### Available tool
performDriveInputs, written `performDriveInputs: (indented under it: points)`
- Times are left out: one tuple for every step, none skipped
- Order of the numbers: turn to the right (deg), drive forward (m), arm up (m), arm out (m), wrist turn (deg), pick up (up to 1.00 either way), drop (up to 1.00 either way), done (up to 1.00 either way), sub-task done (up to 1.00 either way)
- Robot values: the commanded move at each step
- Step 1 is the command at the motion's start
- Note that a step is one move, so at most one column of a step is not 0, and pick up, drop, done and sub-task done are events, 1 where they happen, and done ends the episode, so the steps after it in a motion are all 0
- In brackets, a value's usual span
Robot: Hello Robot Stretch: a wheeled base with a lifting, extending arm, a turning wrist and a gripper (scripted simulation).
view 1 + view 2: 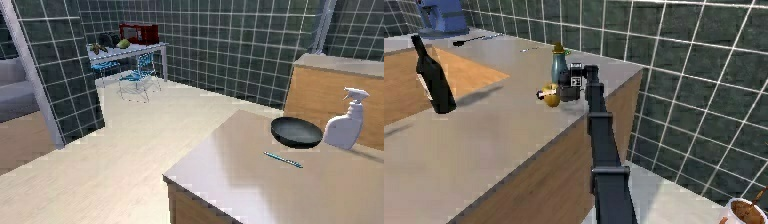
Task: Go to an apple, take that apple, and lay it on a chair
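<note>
Item: apple (551, 97), small, round, yellow-brown, on the counter (484, 135) by my gripper (561, 87). I cannot tell whether the gripper holds anything.

Arm side view up, and there's my arm (606, 150): a dark, square-sectioned bar running from the bottom edge just right of centre, matte black, with a step low down where a wider section meets a slimmer one. At its top end sit two small white squares (576, 69) with black marks. Left of them is the gripper (566, 90), with a dark, blocky body.
</note>
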Motion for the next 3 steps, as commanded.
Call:
performDriveInputs:
  points:
    - [0.0,0.00,0.00,0.00,0.0,1.00,0.00,0.00,0.00]
    - [0.0,0.00,0.10,0.00,0.0,0.00,0.00,0.00,0.00]
    - [0.0,0.00,0.00,0.00,-45.0,0.00,0.00,0.00,0.00]
